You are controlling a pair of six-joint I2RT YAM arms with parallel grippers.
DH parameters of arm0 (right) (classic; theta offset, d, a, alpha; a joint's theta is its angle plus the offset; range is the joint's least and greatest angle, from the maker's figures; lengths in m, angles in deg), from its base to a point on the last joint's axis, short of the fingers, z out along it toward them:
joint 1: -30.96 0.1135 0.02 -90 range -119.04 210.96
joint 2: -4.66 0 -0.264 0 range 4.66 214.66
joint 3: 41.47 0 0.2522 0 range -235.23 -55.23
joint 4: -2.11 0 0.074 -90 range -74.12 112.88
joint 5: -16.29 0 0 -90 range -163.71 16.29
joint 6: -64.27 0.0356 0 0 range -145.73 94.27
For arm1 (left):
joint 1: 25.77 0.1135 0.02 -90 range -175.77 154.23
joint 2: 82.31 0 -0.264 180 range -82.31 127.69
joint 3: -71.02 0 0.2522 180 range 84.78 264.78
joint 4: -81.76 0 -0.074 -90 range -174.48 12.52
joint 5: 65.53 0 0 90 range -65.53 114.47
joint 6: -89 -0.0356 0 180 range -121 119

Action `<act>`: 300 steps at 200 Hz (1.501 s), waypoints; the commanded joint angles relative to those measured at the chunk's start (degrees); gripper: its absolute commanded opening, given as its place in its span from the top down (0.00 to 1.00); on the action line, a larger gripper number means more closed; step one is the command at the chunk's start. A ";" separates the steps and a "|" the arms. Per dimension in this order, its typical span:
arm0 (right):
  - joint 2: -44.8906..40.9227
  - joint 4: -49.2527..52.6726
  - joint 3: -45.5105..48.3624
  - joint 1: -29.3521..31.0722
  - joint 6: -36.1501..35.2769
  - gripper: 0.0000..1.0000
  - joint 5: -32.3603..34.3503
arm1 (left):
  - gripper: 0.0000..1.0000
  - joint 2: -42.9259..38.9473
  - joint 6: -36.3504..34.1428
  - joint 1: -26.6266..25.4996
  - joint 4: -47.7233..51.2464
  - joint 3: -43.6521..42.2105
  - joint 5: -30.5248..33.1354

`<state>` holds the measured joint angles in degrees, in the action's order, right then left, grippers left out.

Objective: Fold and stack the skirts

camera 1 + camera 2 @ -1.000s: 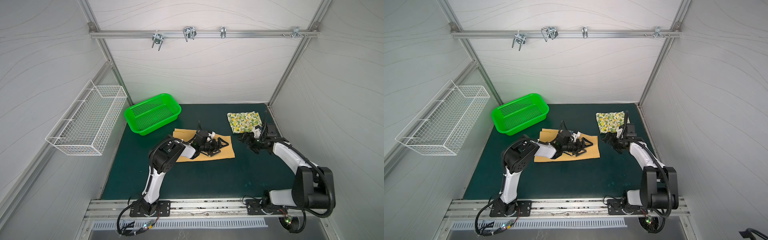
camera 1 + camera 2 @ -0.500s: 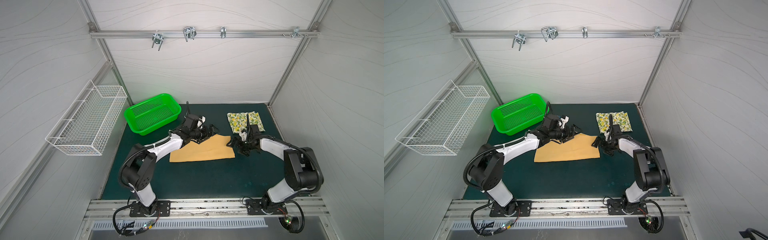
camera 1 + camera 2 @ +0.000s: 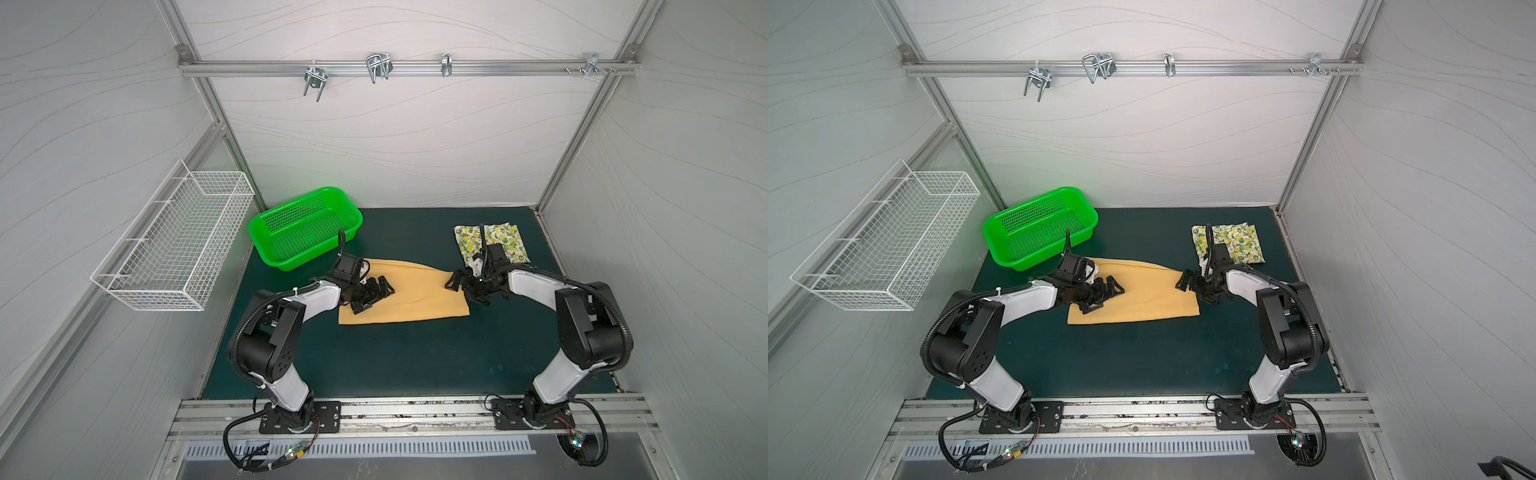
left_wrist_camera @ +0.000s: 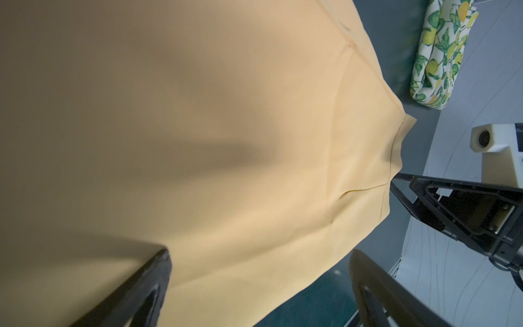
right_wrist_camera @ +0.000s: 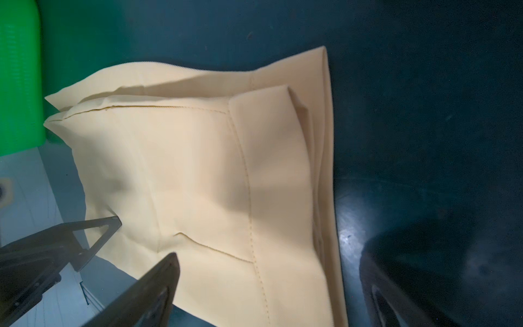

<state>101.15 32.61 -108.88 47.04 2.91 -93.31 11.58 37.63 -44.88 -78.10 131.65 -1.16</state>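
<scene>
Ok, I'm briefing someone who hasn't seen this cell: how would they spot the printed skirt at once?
Start at the dark green table mat and look to its far right corner. A small folded bundle lies there, the printed skirt. Unlike the plain mustard skirt spread flat mid-table, it is cream with yellow lemons and green leaves.

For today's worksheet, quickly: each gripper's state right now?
Left gripper: open, holding nothing, over the mustard skirt.
Right gripper: open, holding nothing, at that skirt's edge.

Basket (image 3: 309, 257) back-L, spread skirt (image 3: 415, 299) ctr on mat (image 3: 395, 357), folded skirt (image 3: 510, 240) back-R.
</scene>
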 commanded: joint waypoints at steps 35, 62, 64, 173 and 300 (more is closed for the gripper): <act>2.34 0.66 -1.01 0.27 -1.11 0.01 2.29 | 0.01 -4.73 -0.56 2.10 4.00 -3.03 3.13; 2.56 1.35 -1.50 0.32 -1.96 0.03 3.44 | 0.01 -10.44 -2.05 2.89 9.52 -2.10 7.84; 2.59 1.46 -1.58 0.37 -1.98 0.04 3.54 | 0.01 -10.75 -2.15 2.93 9.91 -2.06 8.28; 6.55 2.79 -2.17 2.47 -1.54 0.28 3.48 | 0.01 -7.97 -2.77 5.67 7.18 -5.66 7.69; 8.30 -0.92 -0.32 4.40 2.02 0.45 1.02 | 0.01 -6.14 -2.95 5.67 6.07 -5.04 5.95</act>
<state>106.31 28.94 -111.81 50.14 3.72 -90.51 3.67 35.01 -39.35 -71.31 126.75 5.53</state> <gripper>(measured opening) 0.568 0.987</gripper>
